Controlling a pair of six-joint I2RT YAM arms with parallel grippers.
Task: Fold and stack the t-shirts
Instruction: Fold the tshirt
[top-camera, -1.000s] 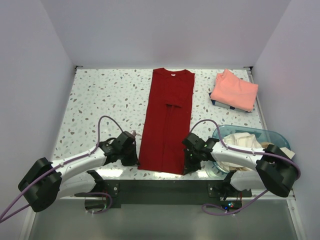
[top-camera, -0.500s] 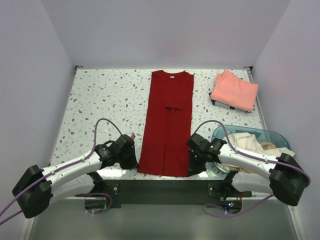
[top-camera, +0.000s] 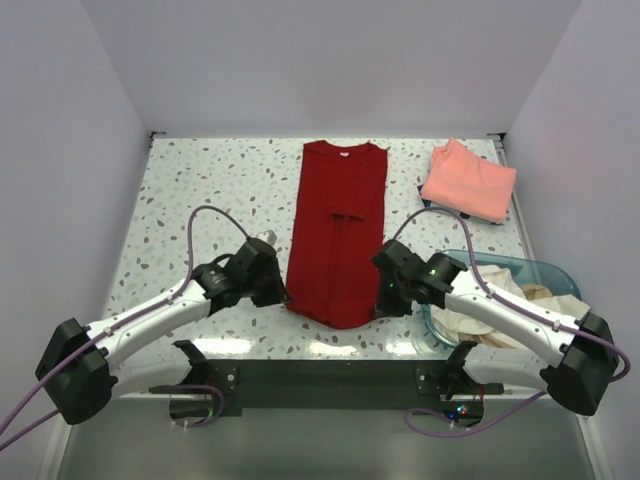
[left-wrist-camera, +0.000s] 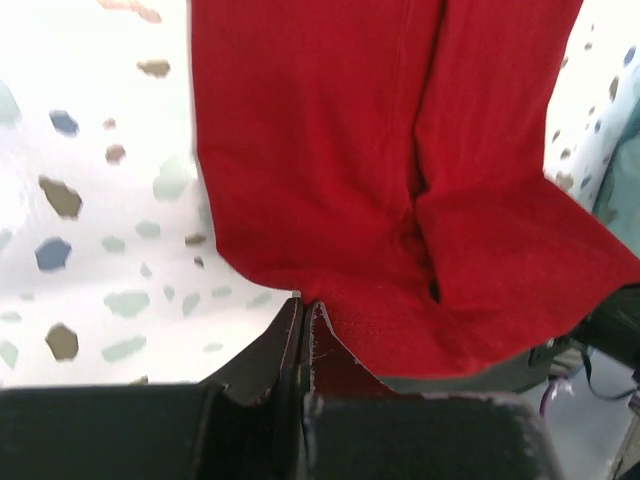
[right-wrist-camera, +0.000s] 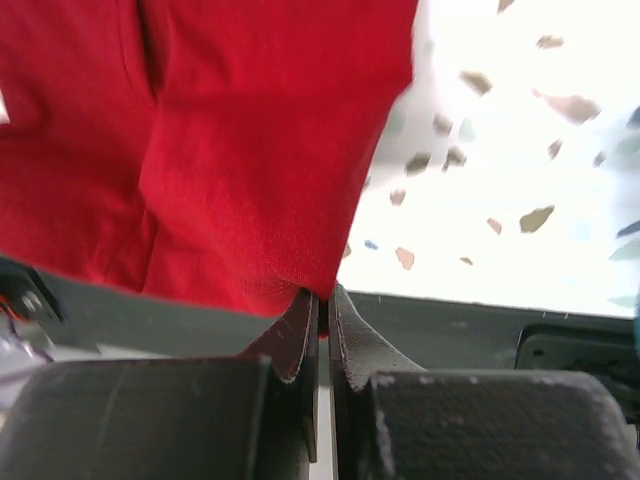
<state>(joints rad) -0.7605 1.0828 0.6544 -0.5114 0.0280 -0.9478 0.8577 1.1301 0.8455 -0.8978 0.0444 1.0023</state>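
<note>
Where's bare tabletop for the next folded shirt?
Widest bare table lies left of the dark red shirt, beyond the left gripper. A narrow strip separates it from the salmon-pink shirt. Near right is crowded: basket, right gripper.

Bright, even light from above: crisp up top, washed out at the wrists.
The overhead view is sharp, with soft shadows tucked under the arms and a glare strip along the near edge of the tabletop (top-camera: 200, 190). At the left wrist the tabletop burns nearly white and its speckles smear, yet the dark red shirt (left-wrist-camera: 400, 150) shows its weave, and the left hand (left-wrist-camera: 303, 305) sits dark and soft up close. The right wrist has the same blown-out white and blurred speckles, the right hand (right-wrist-camera: 323, 300) a murky, unfocused block.
</note>
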